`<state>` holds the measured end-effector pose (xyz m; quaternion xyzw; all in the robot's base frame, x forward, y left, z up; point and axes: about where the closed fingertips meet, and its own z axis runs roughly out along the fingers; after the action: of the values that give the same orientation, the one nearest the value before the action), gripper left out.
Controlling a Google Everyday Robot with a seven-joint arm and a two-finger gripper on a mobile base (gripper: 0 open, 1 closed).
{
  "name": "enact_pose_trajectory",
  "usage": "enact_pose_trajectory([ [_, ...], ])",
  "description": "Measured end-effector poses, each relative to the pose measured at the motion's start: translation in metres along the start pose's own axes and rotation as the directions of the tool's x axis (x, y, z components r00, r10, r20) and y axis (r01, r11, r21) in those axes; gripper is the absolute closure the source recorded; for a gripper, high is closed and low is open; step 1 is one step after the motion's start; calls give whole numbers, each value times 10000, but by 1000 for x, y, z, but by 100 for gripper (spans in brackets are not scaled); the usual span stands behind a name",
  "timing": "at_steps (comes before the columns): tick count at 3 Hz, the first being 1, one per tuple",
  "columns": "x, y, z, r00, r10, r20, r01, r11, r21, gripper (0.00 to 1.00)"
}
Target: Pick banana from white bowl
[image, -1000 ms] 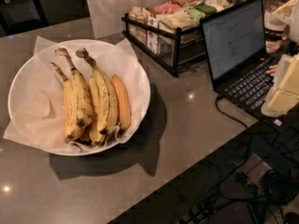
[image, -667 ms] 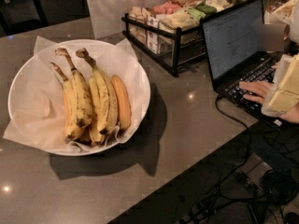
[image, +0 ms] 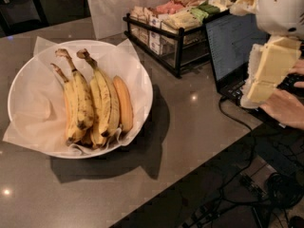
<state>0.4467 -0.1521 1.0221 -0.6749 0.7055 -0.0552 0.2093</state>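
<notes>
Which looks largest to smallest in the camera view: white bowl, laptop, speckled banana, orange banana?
1. white bowl
2. laptop, partly hidden behind the gripper at the right edge, so unsure
3. speckled banana
4. orange banana, slightly shorter

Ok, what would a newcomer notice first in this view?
The white bowl at left, paper-lined, holding speckled bananas and one smooth orange-toned banana on their right. Then the tool, hanging at the right edge by a laptop, close to a person's hand.
</notes>
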Motion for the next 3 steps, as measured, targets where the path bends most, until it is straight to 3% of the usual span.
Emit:
enact_pose_trajectory([
  [1,-53,-2,14,9836,-1791,221,1801,9817,-612,0],
  [2,-93,0,35,9507,-3048,564,3097,9421,-1285,0],
  [3,-128,14,60,8951,-4304,1160,4456,8708,-2076,0],
])
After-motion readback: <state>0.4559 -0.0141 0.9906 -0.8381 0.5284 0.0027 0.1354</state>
